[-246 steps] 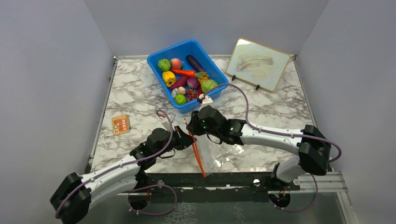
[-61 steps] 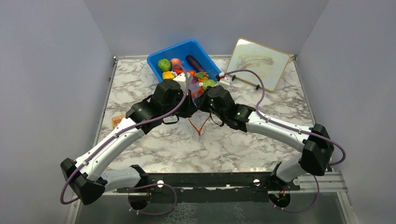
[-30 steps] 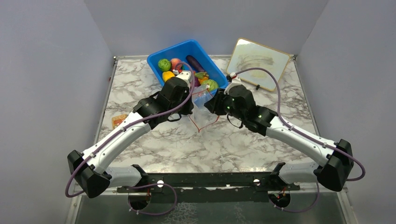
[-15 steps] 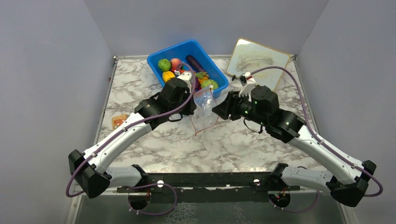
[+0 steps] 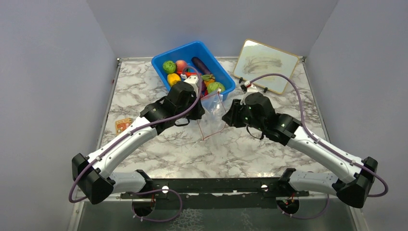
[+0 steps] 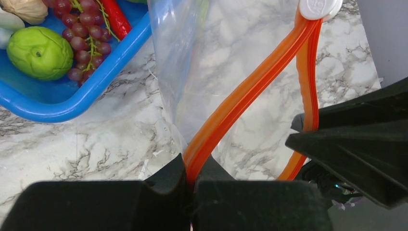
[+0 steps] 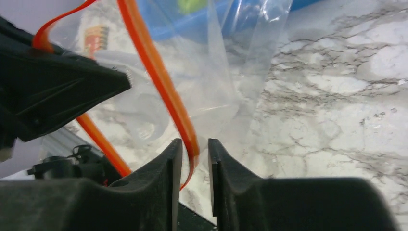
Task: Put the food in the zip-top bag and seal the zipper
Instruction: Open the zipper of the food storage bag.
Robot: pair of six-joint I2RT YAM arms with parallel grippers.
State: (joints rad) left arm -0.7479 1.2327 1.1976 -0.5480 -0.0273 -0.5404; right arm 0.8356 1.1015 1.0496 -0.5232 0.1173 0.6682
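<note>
1. Ahead and to the left of my left claw sits the blue bin. The food lies inside it, a green fruit beside red grapes.
2. My left claw is clamped on the zipper. The zip-top bag rises straight ahead of it, mouth spread, just beside the bin.
3. My right claw is narrow, with the orange strip running between its fingers. I cannot tell whether they pinch it.
4. Ahead of my right claw, clear bag film hangs over the marble table.

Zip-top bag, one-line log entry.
left gripper shut on zipper | right gripper straddles zipper | zip-top bag empty | food in blue bin
</note>
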